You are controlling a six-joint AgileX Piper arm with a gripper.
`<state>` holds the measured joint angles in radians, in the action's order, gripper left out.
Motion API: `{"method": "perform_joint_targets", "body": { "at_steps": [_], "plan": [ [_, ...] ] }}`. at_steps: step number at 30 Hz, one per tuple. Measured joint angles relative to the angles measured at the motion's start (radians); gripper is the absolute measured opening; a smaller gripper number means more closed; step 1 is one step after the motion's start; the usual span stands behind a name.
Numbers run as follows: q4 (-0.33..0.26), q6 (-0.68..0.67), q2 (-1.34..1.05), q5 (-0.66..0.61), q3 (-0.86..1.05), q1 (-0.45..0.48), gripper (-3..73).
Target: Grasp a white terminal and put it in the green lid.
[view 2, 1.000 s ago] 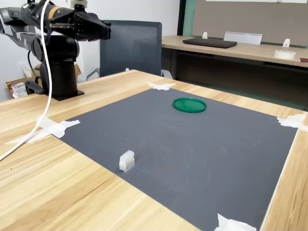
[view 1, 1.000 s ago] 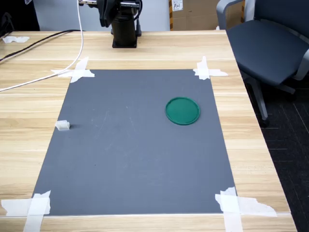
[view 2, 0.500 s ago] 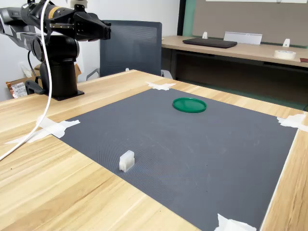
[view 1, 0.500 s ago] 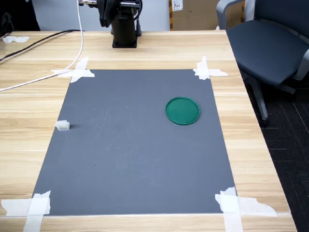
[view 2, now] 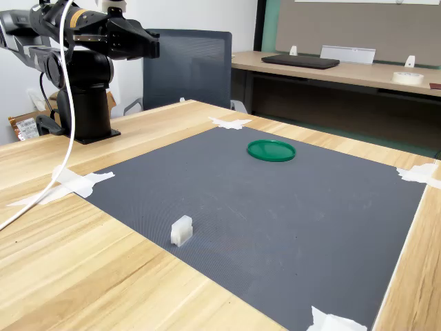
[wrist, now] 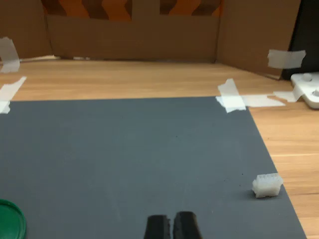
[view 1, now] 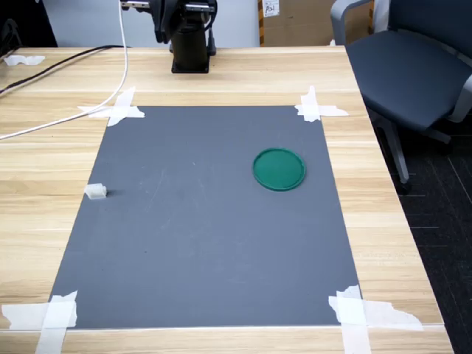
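Observation:
The white terminal (view 1: 96, 192) (view 2: 181, 230) (wrist: 266, 185) is a tiny whitish block lying at the edge of the grey mat (view 1: 199, 236), on the first exterior view's left. The green lid (view 1: 279, 169) (view 2: 271, 150) (wrist: 9, 225) lies flat on the mat toward the first exterior view's right, with nothing in it. My gripper (view 2: 153, 47) (wrist: 172, 227) is held high near the arm's base (view 1: 190, 51), far from both things. The wrist view shows its two dark fingertips (wrist: 158, 228) pressed together with nothing between them.
White tape strips (view 1: 118, 110) hold the mat's corners to the wooden table (view 1: 44, 162). A white cable (view 1: 110, 92) runs across the table beside the base. An office chair (view 1: 409, 66) stands off the table at the first exterior view's right.

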<state>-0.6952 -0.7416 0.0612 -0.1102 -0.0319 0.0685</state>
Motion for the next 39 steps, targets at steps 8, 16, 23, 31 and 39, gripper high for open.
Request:
{"method": "perform_joint_targets", "body": {
  "at_steps": [8, 16, 23, 31, 39],
  "plan": [
    [0.0, -0.005, 0.279, -0.028, -0.157, 0.089, -2.8],
    [0.004, -0.122, 0.575, -0.04, -0.289, 0.135, -2.8],
    [0.019, -0.286, 0.783, -0.05, -0.438, 0.135, -2.8],
    [0.118, -0.378, 0.997, -0.295, -0.633, 0.135, -2.8],
    [0.345, -0.217, 1.18, -0.567, -0.869, 0.135, -2.8]
  ]
}}
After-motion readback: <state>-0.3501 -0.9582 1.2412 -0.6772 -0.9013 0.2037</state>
